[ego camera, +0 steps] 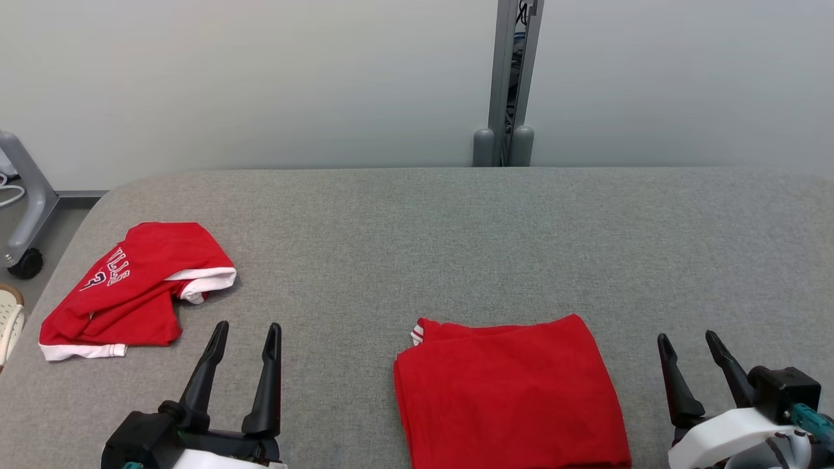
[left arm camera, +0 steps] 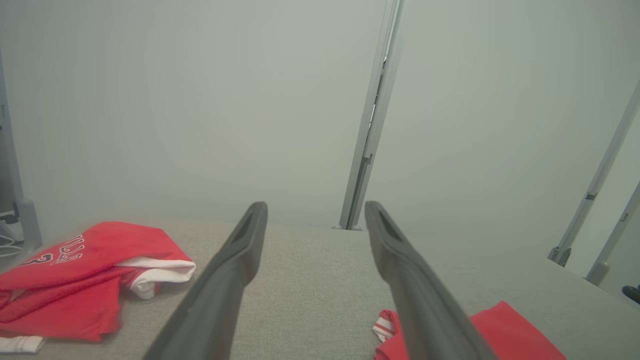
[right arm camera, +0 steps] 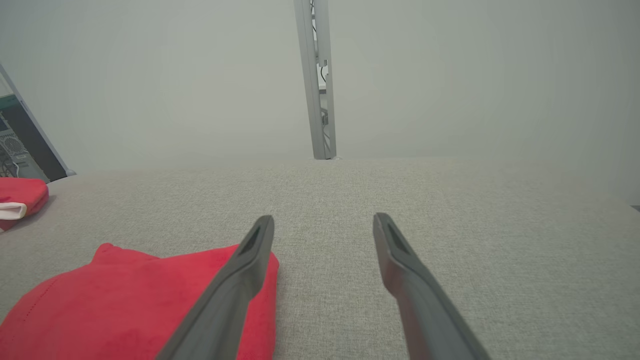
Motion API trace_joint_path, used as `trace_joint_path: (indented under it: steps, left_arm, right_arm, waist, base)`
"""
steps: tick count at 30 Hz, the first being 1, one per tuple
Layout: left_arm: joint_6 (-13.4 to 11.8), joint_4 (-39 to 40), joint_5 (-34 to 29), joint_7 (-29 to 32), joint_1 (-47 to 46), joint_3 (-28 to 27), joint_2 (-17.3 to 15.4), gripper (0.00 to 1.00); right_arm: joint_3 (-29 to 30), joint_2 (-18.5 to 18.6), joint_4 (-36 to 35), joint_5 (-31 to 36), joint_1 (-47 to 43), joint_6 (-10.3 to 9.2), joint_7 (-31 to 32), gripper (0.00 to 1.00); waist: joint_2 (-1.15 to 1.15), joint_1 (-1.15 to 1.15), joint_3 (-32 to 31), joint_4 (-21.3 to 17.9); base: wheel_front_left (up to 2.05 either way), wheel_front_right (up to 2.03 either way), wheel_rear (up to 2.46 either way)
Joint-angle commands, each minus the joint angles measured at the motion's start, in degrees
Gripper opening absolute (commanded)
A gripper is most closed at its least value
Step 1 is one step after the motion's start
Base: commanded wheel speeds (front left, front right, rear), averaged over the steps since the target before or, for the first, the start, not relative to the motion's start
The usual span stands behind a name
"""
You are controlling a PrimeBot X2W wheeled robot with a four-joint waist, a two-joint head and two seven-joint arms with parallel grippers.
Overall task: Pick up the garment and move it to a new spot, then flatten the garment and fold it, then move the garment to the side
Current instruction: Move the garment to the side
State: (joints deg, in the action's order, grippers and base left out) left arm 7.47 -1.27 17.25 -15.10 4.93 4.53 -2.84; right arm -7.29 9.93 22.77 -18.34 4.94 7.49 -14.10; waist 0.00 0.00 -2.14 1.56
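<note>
Head camera above grey table point(ego camera: 417, 215), wrist cameras low, facing wall point(ego camera: 260, 78), sharing folded garment point(ego camera: 508, 391)

Grey fabric-covered table point(ego camera: 456, 215) before a plain pale wall point(ego camera: 260, 78), softly and evenly lit.
The table's rounded far edge lies well ahead of the left gripper point(ego camera: 249, 326) and the right gripper point(ego camera: 686, 335). A grey metal upright point(ego camera: 515, 78) splits the wall, ahead and between the two. Far off the left gripper's left side, a grey stand leg point(ego camera: 29, 195) on a black caster point(ego camera: 26, 264) meets the floor point(ego camera: 58, 228).
</note>
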Motion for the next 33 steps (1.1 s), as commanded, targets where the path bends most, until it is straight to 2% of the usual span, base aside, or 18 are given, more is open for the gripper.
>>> trace_joint_path:
  steps: [1,15,21,27,33]
  left_arm:
    - [0.03,0.24,-0.18,-0.1,0.46,-0.15,-0.17,1.0]
    - [0.03,0.48,-0.18,-0.1,0.87,-0.06,-0.16,1.0]
    - [0.03,-0.12,-0.26,-0.1,0.49,0.52,-0.16,1.0]
    - [0.03,-0.69,-0.84,-0.1,-0.45,1.24,-0.15,1.0]
    - [0.04,-0.87,-1.53,-0.1,-1.43,2.08,-0.15,1.0]
  right_arm:
    - [0.03,0.2,0.27,0.09,-0.44,0.01,-0.32,1.0]
    - [-1.31,0.58,1.92,-0.55,0.22,0.01,-0.8,1.0]
    - [-3.99,1.75,3.27,-2.94,1.05,0.01,1.21,1.0]
    - [-7.44,3.28,3.9,-9.16,2.62,0.01,4.57,1.0]
    - [-12.21,5.49,4.88,-19.18,5.38,0.01,10.82,1.0]
  waist:
    - [0.0,0.0,0.07,0.01]
    - [0.0,0.0,0.42,0.58]
    - [0.0,0.0,1.02,0.73]
    - [0.0,0.0,2.27,0.95]
    - [0.0,0.0,4.39,1.45]
  base:
    - [0.0,0.0,0.0]
    - [0.0,0.0,0.0]
    - [0.0,0.0,0.0]
    - [0.0,0.0,0.0]
    - [0.0,0.0,0.0]
